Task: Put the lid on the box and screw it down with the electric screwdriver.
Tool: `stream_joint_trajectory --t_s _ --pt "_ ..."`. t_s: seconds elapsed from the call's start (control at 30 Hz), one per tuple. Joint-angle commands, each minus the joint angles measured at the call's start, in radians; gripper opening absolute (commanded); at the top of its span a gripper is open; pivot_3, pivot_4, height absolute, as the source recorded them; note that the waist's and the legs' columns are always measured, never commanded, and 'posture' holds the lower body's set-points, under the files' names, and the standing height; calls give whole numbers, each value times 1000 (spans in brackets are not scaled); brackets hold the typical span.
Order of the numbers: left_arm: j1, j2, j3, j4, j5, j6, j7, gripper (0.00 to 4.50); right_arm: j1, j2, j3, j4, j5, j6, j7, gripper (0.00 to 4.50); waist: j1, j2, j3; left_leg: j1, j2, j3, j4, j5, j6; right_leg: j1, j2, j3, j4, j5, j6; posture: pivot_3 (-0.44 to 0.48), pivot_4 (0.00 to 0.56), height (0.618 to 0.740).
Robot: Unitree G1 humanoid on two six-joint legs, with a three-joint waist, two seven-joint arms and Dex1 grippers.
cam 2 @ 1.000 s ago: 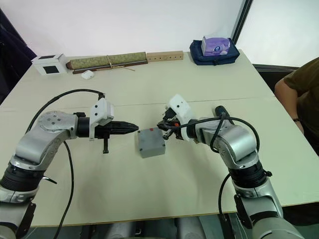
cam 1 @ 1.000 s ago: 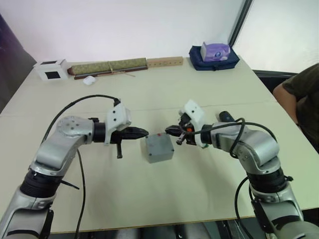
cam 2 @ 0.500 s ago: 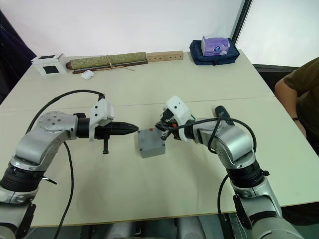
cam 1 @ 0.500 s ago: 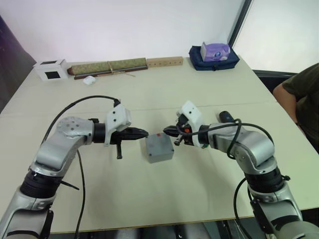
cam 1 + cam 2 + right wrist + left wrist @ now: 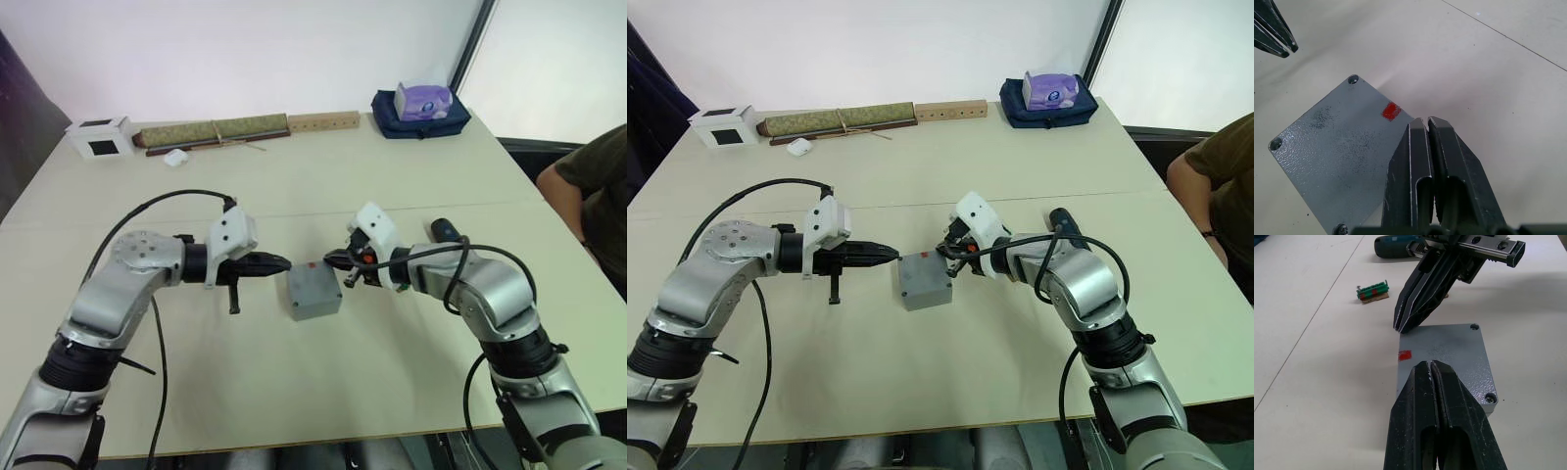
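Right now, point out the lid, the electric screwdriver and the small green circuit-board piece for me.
lid [image 5: 1442, 352]: left wrist view, middle of its grey top face.
electric screwdriver [image 5: 1396, 246]: left wrist view, its dark body on the table.
green circuit-board piece [image 5: 1373, 290]: left wrist view, its green top.

You can't see inside box: lid covers it. Electric screwdriver cut off at frame edge, bit hidden.

left tool closed, right tool closed
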Motion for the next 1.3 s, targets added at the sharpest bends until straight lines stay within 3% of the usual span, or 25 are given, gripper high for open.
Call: stream_joint_trajectory --t_s 0.03,0.1,0.2,0.37,0.5,0.6,0.67,0.73,0.83,1.0,1.3 --pt "-2 7 8 -33 -2 -17 2 0 12 -6 -2 -13 1 -16 14 42 0 0 0 0 0 0 0 0 0 0 0 0 0 0 0 0 150 740" --pt "-1 7 8 -36 -3 -16 1 0 20 -7 5 -13 -4 -18 17 42 0 0 0 0 0 0 0 0 0 0 0 0 0 0 0 0 150 740" --pt "2 7 7 -41 -4 -15 2 0 25 -14 5 -17 -5 -16 23 821 0 0 0 0 0 0 0 0 0 0 0 0 0 0 0 0 150 740" --pt "5 1 5 -54 -7 -12 7 0 5 -38 -35 -49 19 13 40 3046 0 0 0 0 0 0 0 0 0 0 0 0 0 0 0 0 150 740" --pt "2 -10 2 -62 -11 -12 12 0 -33 -80 -96 -87 52 60 49 4392 2 0 0 0 0 0 0 0 0 0 0 0 0 0 0 0 150 740" --pt "-4 -27 -6 -75 -19 -13 16 0 -82 -209 -163 -103 66 121 87 4392 5 1 0 0 0 0 0 0 0 0 0 0 0 0 0 0 150 740" --pt "-10 -44 -11 -80 -25 -16 13 0 -118 -362 -160 -45 34 134 133 4392 9 1 0 0 0 0 0 0 0 0 -1 0 0 0 0 0 150 740" --pt "-17 -59 -17 -77 -27 -22 11 0 -151 -488 -112 51 -3 110 194 4392 9 0 0 0 -1 0 0 0 0 1 -2 -1 -1 0 0 0 150 740" --pt "-27 -78 -30 -67 -21 -32 12 0 -212 -582 -11 183 -57 110 261 4392 1 0 0 0 -1 1 0 0 0 2 -2 0 -2 0 0 0 150 740" --pt "-36 -112 -47 -50 -9 -54 23 0 -318 -621 181 378 -152 149 376 4392 -17 1 0 1 1 1 -1 0 0 1 1 1 -1 0 0 0 150 740" --pt "-15 -125 -48 -68 -1 -60 58 0 -390 -544 347 591 -249 189 452 4392 -19 1 0 0 0 1 0 0 0 0 -1 1 -2 0 0 0 150 740"
